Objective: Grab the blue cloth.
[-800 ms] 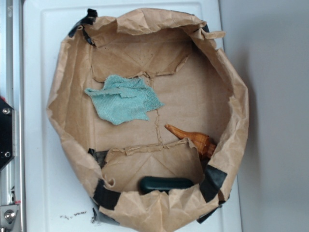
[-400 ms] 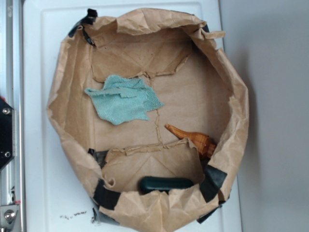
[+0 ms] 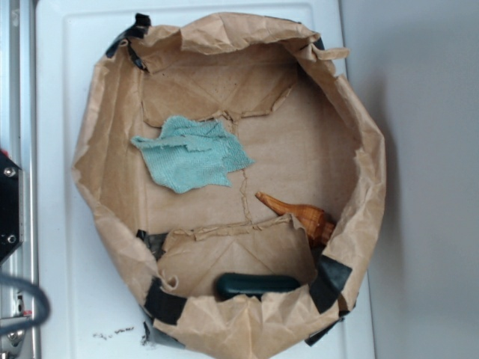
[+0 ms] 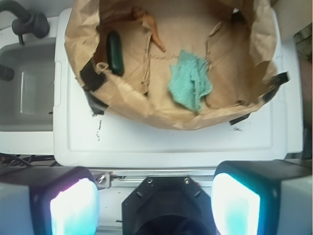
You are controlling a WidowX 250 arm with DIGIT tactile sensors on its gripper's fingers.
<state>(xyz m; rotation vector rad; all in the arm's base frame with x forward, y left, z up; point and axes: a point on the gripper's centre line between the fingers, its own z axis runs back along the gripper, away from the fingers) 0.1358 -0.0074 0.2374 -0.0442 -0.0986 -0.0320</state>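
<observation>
Claw [image 4: 155,203] released, jaws wide, at 9 o'clock outside crumpled paper bag [image 3: 359,149]. Inside bag: frayed woven cloth [image 3: 191,153] at 10, oblong green handle [image 3: 257,284] at 6.

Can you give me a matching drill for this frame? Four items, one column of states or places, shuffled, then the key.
Items
1. blue cloth
2. dark green oblong object
3. orange-brown carved object
4. gripper

States
A. open, outside the bag
B. against the bag wall beside black tape
C. spread flat, crumpled, on the bag floor
D. pointed tip aimed toward the cloth

Pairs: 1-C, 2-B, 3-D, 4-A
</observation>
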